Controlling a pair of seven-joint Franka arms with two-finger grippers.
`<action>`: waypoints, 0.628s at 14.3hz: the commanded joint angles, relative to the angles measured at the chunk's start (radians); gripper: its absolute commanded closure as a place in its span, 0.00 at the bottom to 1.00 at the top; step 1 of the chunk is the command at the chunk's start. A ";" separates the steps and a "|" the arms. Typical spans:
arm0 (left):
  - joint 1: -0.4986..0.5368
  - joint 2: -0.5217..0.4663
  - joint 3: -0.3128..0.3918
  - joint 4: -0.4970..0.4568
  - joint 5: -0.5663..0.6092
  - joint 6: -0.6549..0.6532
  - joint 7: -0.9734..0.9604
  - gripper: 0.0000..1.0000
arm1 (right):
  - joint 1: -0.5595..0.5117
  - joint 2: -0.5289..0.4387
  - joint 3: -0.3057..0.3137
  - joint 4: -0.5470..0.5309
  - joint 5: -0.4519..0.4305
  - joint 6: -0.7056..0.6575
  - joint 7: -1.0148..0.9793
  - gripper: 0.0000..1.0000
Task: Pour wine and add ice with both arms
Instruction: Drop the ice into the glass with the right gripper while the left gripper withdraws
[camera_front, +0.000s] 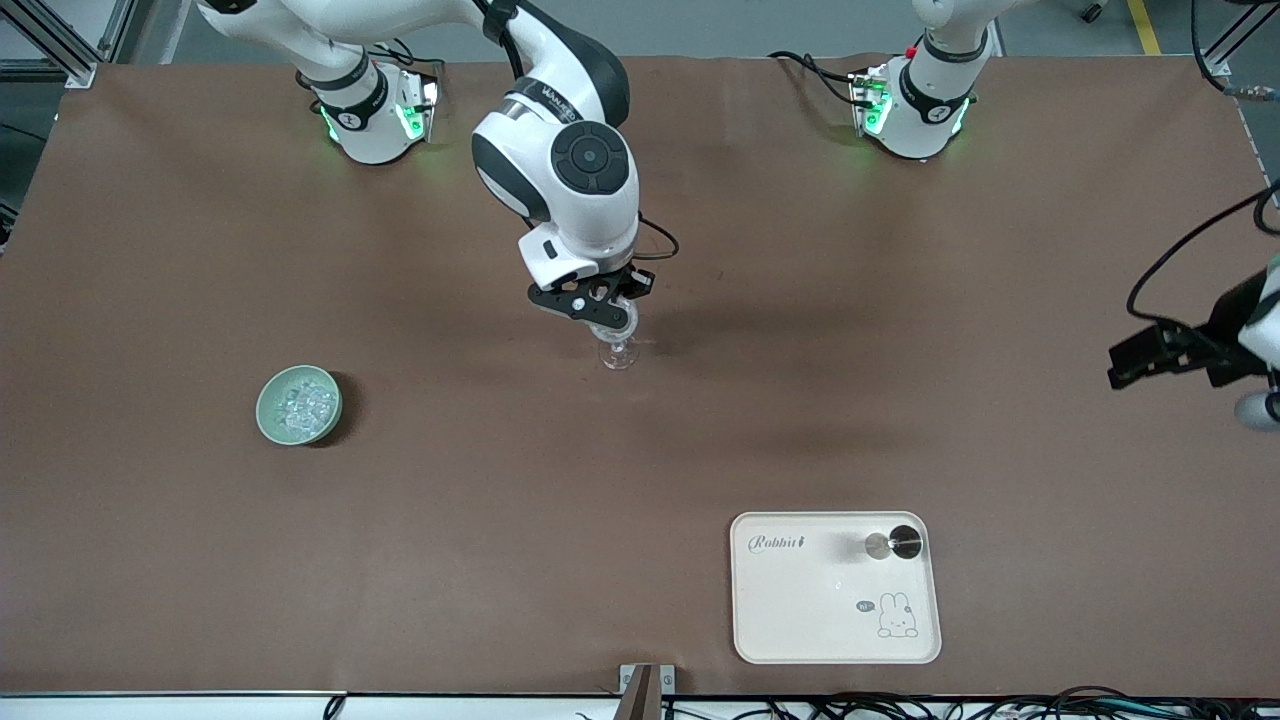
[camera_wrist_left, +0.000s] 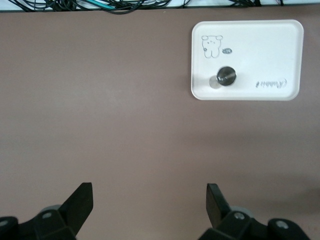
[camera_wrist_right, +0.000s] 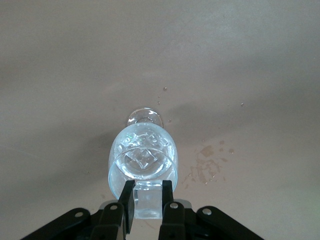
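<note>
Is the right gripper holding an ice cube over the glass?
Yes: in the right wrist view, the right gripper pinches a clear ice cube at the rim of the glass.

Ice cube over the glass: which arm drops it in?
Right. Its hand holds an ice cube directly above the glass. The left hand hangs open at the left arm's table end.

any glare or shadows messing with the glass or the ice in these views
Front view: the right gripper hides most of the clear stemmed glass; the ice cubes glint in the pale green bowl. Right wrist view: the glass sparkles with bright highlights and throws a soft shadow.
</note>
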 joint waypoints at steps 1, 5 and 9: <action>0.021 -0.057 -0.021 -0.034 0.010 -0.036 0.051 0.00 | -0.008 0.011 0.010 0.007 -0.028 0.004 0.020 0.86; -0.073 -0.211 0.146 -0.144 -0.116 -0.042 0.073 0.00 | -0.011 0.011 0.010 0.015 -0.025 0.004 0.014 0.71; -0.287 -0.380 0.484 -0.364 -0.310 -0.029 0.062 0.00 | -0.011 0.011 0.010 0.015 -0.026 0.004 0.014 0.63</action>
